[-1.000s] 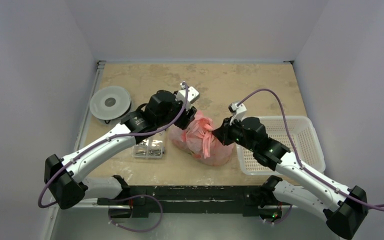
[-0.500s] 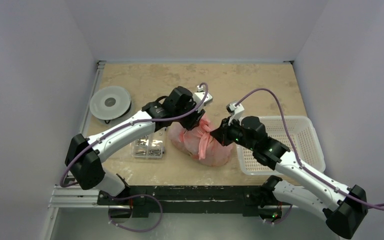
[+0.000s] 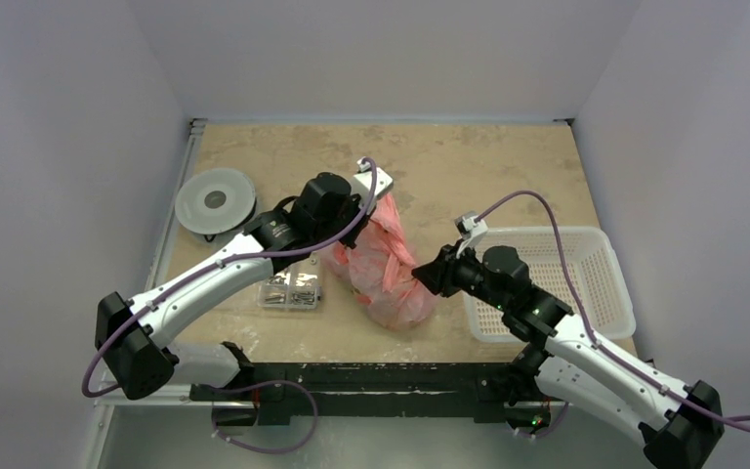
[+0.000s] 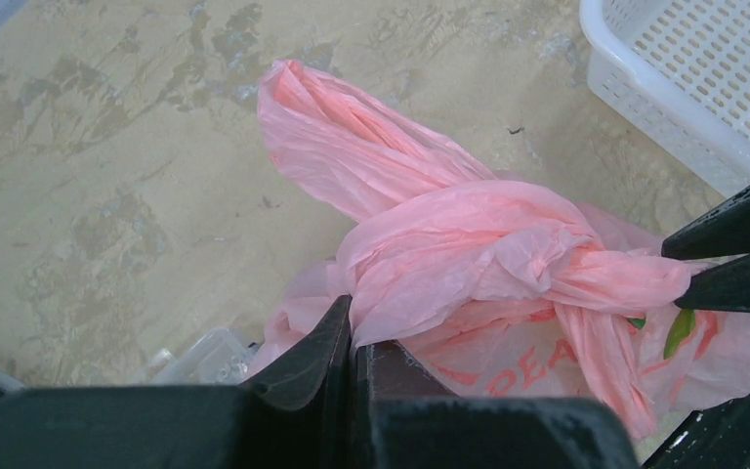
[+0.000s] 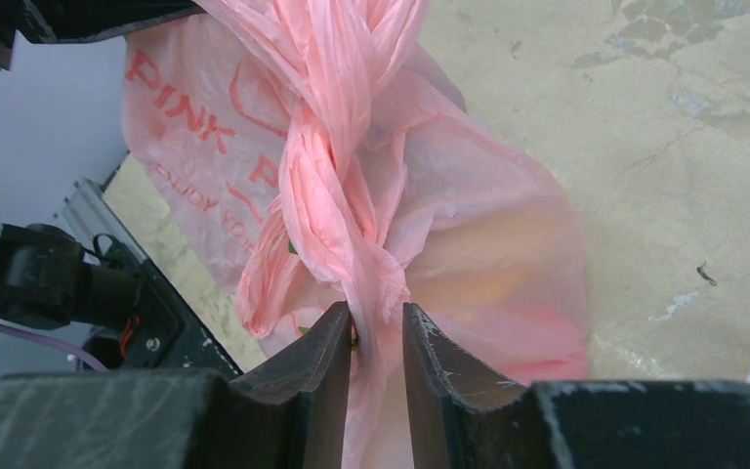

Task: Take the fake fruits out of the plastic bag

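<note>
Left gripper clamped shut on bag handle; right gripper is opening at the twisted strip. Bag knotted, bottom on table between box and basket.

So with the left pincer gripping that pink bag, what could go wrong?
Only the left pincer pinches a twisted handle of the plastic bag. Pulling might tighten the knot rather than loosen it. The thin plastic could also tear, spilling whatever is inside.
</note>
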Motion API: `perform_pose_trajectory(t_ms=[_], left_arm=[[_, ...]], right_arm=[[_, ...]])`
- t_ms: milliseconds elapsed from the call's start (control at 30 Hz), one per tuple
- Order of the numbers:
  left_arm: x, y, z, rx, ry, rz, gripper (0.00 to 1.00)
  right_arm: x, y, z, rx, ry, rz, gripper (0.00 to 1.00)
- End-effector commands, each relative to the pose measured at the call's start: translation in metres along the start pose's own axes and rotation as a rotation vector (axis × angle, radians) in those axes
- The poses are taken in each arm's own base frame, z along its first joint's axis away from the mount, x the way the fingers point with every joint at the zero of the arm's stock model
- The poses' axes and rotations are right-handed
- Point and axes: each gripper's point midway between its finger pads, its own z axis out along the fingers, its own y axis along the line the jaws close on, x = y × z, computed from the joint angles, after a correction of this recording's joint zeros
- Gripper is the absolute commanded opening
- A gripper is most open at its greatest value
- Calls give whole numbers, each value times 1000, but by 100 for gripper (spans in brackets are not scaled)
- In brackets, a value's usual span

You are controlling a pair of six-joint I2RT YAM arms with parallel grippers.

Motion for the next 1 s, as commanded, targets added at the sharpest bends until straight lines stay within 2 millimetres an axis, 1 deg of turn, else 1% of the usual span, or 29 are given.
perform_pose_trajectory(t_ms=[0, 67, 100, 200, 300, 367, 433, 500, 600, 667, 700, 733, 800, 900, 967], left_arm=[[-23, -4, -3, 34, -85, -9, 0], [-22, -11, -3, 69, -74, -5, 0], [-22, -12, -2, 76, -73, -5, 0], [-22, -18, -2, 104, -70, -2, 0], [-21, -19, -1, 105, -65, 0, 0], [-21, -21, -1, 117, -61, 2, 0], [-20, -24, -1, 130, -58, 3, 0], [-20, -27, 0, 138, -57, 5, 0], [-18, -30, 2, 142, -47, 12, 0], [-18, -30, 3, 143, -45, 14, 0], [-18, -30, 3, 141, -43, 12, 0], [-17, -27, 4, 121, -38, 11, 0], [-12, -9, 6, 5, -5, -25, 0], [-6, 15, 4, -133, 29, -29, 0], [-7, 20, 2, -159, 15, -39, 0]], right_arm=[[-16, 6, -1, 14, 34, -69, 25], [-20, 10, 0, 14, 78, -132, 26], [-22, 11, 1, 26, 90, -152, 28], [-35, 8, 3, 105, 82, -199, 41], [-51, 11, 8, 140, 60, -229, 47], [-53, 11, 16, 157, 82, -254, 47], [-52, 16, 25, 155, 94, -278, 48], [-52, 21, 33, 152, 84, -293, 48], [-58, 25, 41, 162, 61, -292, 48], [-59, 26, 49, 168, 64, -296, 44], [-57, 25, 52, 171, 73, -298, 36], [-54, 26, 54, 169, 80, -300, 25], [-48, 31, 51, 134, 72, -294, 9], [-40, 30, 37, 105, 42, -262, 8], [-32, 24, 25, 117, 49, -240, 6]])
